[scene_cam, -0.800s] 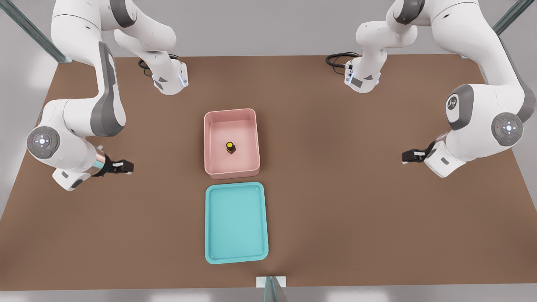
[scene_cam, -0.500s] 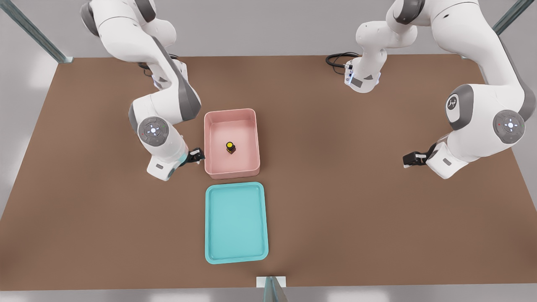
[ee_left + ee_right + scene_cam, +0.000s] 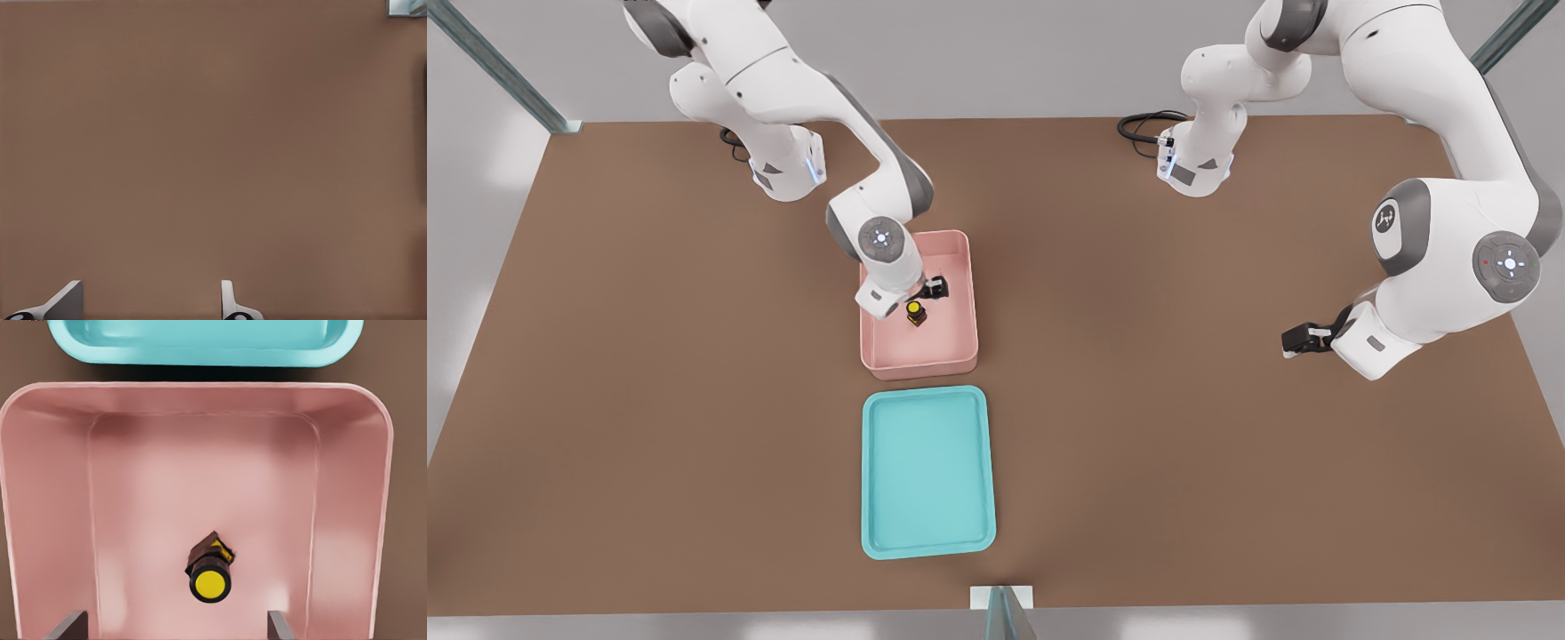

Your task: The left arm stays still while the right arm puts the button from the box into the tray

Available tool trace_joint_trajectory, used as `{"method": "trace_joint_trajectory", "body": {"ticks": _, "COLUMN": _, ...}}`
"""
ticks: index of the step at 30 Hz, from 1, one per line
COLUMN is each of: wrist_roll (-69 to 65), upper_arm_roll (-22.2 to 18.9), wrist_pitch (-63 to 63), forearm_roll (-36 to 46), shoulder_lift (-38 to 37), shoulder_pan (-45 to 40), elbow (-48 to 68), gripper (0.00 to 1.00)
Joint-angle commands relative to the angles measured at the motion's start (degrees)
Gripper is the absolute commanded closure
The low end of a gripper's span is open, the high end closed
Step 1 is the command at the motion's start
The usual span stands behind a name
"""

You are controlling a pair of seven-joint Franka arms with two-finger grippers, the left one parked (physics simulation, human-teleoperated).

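The button (image 3: 915,311) with its yellow cap stands upright on the floor of the pink box (image 3: 919,364) at the table's middle. My gripper (image 3: 936,287) hovers over the box, just behind the button, and holds nothing. In the right wrist view the button (image 3: 211,577) sits between the spread fingertips (image 3: 69,627), so the gripper (image 3: 175,631) is open. The pink box wall (image 3: 40,487) rings the button. The teal tray (image 3: 927,471) lies on the table in front of the box, with nothing in it, and its edge (image 3: 200,340) shows beyond the box.
The parked arm's gripper (image 3: 1305,339) hangs low at the front view's right. Both arm bases and a black cable (image 3: 1143,124) stand at the table's back edge. A metal post (image 3: 1003,610) rises at the front edge. Brown tabletop (image 3: 1227,489) surrounds the two containers.
My arm has swung from the table's left side toward the middle. The gripper went from beside the box's left wall to above its inside. The button, box and tray stayed put.
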Motion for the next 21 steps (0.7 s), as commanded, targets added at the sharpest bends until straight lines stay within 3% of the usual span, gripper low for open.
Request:
{"method": "trace_joint_trajectory", "body": {"ticks": 1, "wrist_roll": 24.22, "upper_arm_roll": -0.03, "wrist_pitch": 9.2, "forearm_roll": 0.14, "shoulder_lift": 0.82, "shoulder_pan": 0.0, "elbow": -1.2, "gripper": 0.0}}
{"method": "trace_joint_trajectory", "body": {"ticks": 12, "wrist_roll": 24.22, "upper_arm_roll": -0.29, "wrist_pitch": 9.46, "forearm_roll": -2.23, "shoulder_lift": 6.27, "shoulder_pan": 0.88, "elbow": -2.08, "gripper": 0.0}}
{"method": "trace_joint_trajectory", "body": {"ticks": 21, "wrist_roll": 24.31, "upper_arm_roll": -0.56, "wrist_pitch": 10.34, "forearm_roll": -3.28, "shoulder_lift": 6.18, "shoulder_pan": 1.76, "elbow": -3.48, "gripper": 0.0}}
